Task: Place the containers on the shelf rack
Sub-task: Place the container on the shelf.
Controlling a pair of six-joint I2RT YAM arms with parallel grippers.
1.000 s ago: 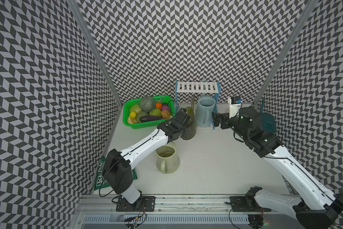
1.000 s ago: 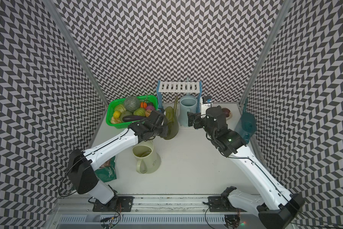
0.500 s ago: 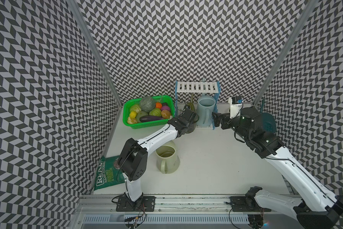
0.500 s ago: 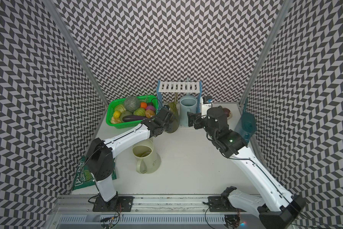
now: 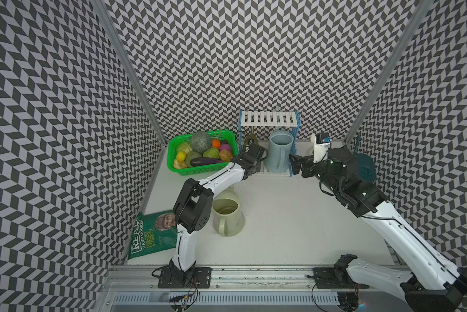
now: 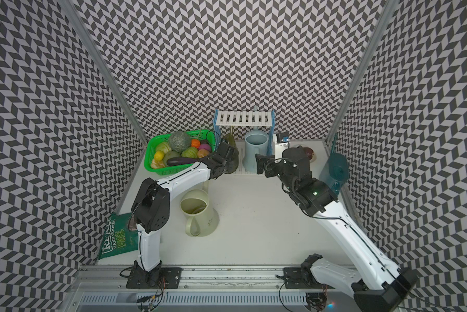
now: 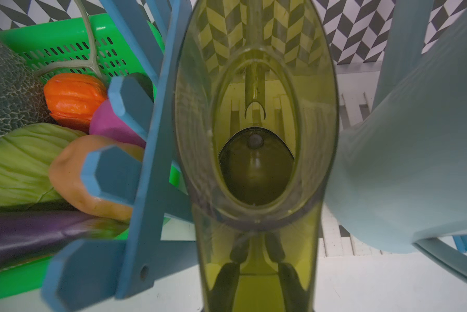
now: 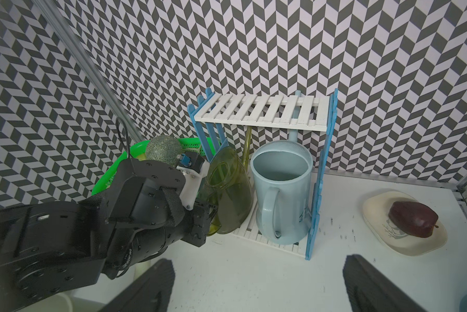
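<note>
Right wrist view gives the clearest look. The translucent olive-green plastic watering can (image 8: 229,189) is in the left half of the small two-tier shelf rack (image 8: 262,110), which has white slatted shelves and light blue picket side panels. It is on the lower shelf, tilted rather than upright, with its long spout rising behind it under the top shelf. Just beside it, upright on the same shelf, stands the pale blue plastic watering can (image 8: 281,194), handle facing outward.

The left arm (image 8: 135,200) reaches in low, and the left arm's jaws are clamped on the olive can's handle. In the left wrist view the dark fingers (image 7: 224,283) show through the green plastic on either side of the handle strip. Whether the can's base lies flat on the slats I cannot tell. The right arm's jaws stand wide apart and empty, near the front of the rack's right side panel, touching nothing.

In both top views the cream plastic watering can (image 5: 228,216) stands on the white worktop (image 5: 294,216) beside the left arm's elbow. The translucent dark teal watering can (image 6: 335,170) stands by the right wall behind the right arm. Both are off the rack.

The olive can shows nothing inside, so it is likely light. Its thin, stiff walls look smooth and probably slippery, and the wide body would suit the jaws poorly. The loop handle is the sound place to grip, as here. The long spout is the awkward part, since it may catch on the top shelf or a picket.
</note>
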